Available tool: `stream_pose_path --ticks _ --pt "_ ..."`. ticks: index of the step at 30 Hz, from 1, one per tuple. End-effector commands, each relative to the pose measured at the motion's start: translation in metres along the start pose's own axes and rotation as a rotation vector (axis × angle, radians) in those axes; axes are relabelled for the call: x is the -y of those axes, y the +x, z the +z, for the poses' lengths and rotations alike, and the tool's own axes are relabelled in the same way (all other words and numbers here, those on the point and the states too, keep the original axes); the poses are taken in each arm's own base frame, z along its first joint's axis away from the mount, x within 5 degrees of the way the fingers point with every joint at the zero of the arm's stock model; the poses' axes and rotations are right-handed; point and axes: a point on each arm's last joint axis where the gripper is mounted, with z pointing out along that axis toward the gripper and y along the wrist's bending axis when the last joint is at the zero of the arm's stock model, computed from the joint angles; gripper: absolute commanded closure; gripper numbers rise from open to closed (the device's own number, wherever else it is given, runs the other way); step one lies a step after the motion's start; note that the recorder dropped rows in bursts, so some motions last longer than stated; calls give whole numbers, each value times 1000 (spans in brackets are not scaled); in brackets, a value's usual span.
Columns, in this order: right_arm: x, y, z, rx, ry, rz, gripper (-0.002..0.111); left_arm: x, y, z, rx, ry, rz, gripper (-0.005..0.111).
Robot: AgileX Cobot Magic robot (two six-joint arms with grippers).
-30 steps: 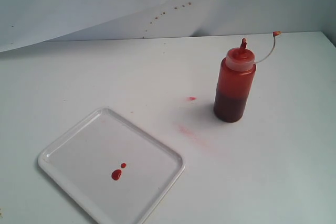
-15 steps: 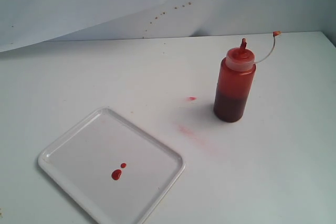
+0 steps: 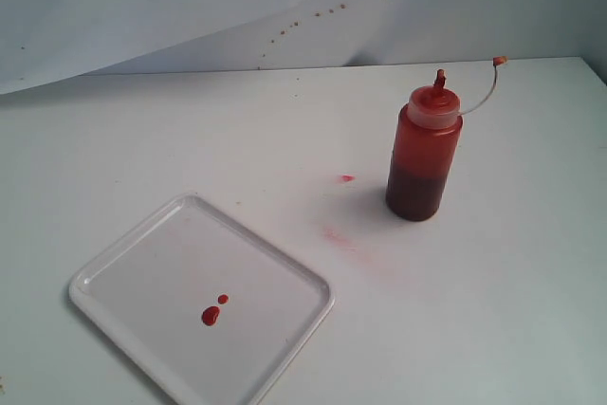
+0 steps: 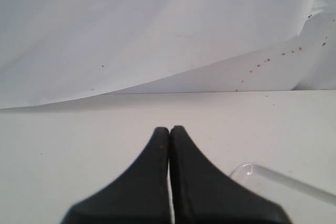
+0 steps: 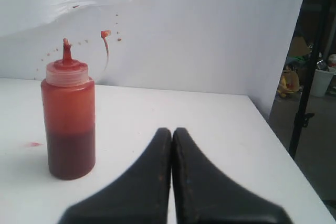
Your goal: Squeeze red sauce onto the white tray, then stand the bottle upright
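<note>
Nothing moved, bottle [image 3: 424, 154] upright, pink smears [image 3: 343, 240] beside

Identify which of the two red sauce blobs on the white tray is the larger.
The blob farther from the bottle, lower-left in the exterior view, is larger and elongated; the smaller round blob lies just beside it, on the bottle's side.

We see a lab-like test room: a white worktop [image 3: 531, 310] backed by a draped paper backdrop [image 3: 142, 7]. Past the worktop's right edge stands a black pole [image 5: 307, 93].
</note>
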Motion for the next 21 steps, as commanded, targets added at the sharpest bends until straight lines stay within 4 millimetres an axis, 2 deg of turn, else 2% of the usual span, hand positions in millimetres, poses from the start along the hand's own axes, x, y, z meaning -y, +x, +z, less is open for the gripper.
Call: stream_pose_path --ticks 1,21 --pt "0 2 0 -5 -5 8 108 0 2 0 -4 1 -3 107" --pt "-1 4 0 -35 -9 17 108 0 2 0 -4 1 -3 107"
